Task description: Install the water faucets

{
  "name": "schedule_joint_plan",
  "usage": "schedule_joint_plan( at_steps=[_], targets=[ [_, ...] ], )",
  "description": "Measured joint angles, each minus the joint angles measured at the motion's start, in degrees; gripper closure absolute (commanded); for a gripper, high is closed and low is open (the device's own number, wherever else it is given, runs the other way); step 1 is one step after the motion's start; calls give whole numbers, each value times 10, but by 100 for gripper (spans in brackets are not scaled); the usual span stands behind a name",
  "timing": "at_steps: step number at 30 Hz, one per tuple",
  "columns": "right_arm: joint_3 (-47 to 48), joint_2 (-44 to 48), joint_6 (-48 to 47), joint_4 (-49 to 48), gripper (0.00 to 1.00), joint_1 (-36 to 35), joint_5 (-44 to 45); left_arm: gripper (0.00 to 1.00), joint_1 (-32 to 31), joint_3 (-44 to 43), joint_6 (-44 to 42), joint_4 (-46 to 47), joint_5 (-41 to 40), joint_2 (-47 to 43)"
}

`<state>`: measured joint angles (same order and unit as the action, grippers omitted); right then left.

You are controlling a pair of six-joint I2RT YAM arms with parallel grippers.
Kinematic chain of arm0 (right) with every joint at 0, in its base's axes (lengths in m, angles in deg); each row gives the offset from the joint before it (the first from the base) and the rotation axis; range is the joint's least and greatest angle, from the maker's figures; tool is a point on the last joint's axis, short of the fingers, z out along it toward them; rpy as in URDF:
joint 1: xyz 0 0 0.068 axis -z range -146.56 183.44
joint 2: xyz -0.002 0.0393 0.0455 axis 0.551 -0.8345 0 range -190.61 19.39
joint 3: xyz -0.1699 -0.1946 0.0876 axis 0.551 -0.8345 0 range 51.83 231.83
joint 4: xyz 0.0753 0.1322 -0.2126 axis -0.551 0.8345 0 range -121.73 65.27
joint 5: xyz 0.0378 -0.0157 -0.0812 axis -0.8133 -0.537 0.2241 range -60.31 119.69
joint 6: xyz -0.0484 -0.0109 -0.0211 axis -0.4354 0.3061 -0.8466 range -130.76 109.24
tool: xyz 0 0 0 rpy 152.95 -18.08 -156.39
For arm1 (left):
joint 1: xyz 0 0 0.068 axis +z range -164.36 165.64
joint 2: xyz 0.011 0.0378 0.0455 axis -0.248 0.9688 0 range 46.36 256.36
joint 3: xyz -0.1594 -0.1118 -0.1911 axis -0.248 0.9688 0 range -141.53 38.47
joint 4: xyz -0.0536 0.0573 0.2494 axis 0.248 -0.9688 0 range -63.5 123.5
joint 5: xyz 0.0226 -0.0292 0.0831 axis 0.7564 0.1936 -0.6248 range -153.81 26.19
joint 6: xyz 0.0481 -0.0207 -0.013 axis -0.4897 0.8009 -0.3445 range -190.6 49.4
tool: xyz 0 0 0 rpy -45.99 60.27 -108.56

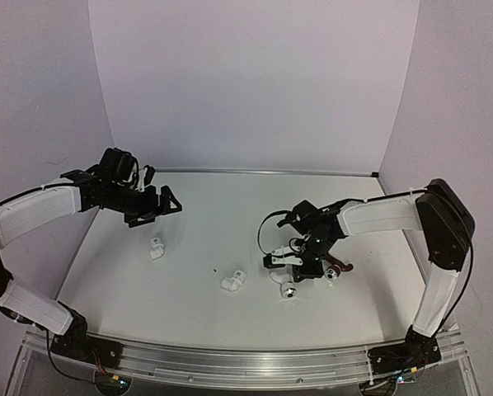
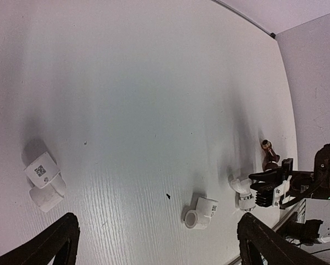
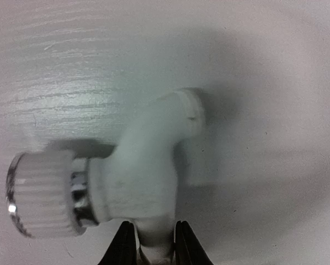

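One water faucet sits clamped in the right hand.

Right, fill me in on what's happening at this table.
The right end effector is shut on the stem of one faucet, holding it low over the table. A second faucet lies right beside it. The left end effector hovers open over the far left, holding nothing. Two elbows lie loose, and neither has a faucet screwed in yet.
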<state>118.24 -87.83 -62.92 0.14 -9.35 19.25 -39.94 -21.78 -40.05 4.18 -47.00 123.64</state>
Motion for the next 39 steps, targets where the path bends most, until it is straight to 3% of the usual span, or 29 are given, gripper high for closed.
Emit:
schedule_joint_plan(
  at_steps=[1, 12, 22, 32, 36, 39],
  targets=[
    [2, -1, 1, 1, 100, 0, 0, 0, 0, 0, 0, 0, 0, 0],
    [139, -5, 149, -2, 100, 9, -45, 0, 0, 16, 36, 42, 11, -39],
    [295, -4, 426, -114, 100, 24, -14, 0, -7, 64, 118, 209, 78, -95],
    [306, -5, 570, -145, 100, -5, -12, 2, -111, -7, 112, 266, 63, 24],
    [306, -5, 626, -156, 100, -12, -9, 7, -146, -26, 99, 290, 37, 51],
    [306, -5, 692, -175, 100, -11, -2, 16, -165, -15, 94, 324, 14, 57]
  ],
)
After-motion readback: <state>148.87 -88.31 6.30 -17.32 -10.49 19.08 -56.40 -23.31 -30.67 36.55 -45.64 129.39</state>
